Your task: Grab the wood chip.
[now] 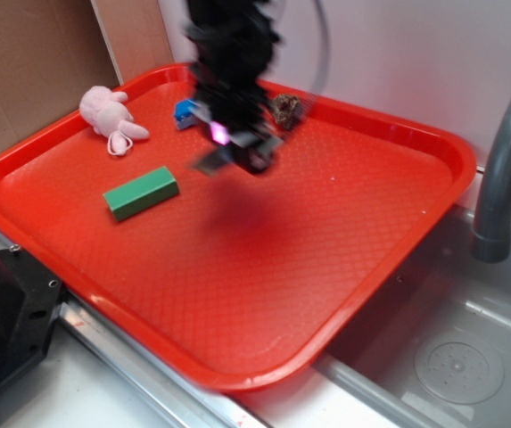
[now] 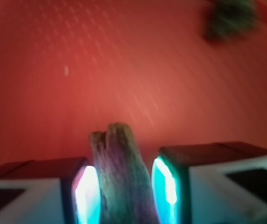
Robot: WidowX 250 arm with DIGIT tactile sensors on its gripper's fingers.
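The wood chip [image 2: 121, 172], a rough brown-grey splinter, stands between my two lit fingers in the wrist view, its jagged end sticking out past the fingertips. My gripper [image 2: 124, 179] is shut on it. In the exterior view my gripper [image 1: 237, 150] is motion-blurred and hangs above the back middle of the red tray [image 1: 326, 267], casting a shadow below it. A grey sliver of the wood chip [image 1: 210, 164] pokes out at its lower left.
On the tray lie a green block [image 1: 141, 193] at the left, a pink plush toy [image 1: 108, 113] at the back left, a small blue object [image 1: 185, 113] and a dark brown lump [image 1: 287, 110] at the back. A grey faucet [image 1: 505, 160] and sink [image 1: 469, 357] stand to the right.
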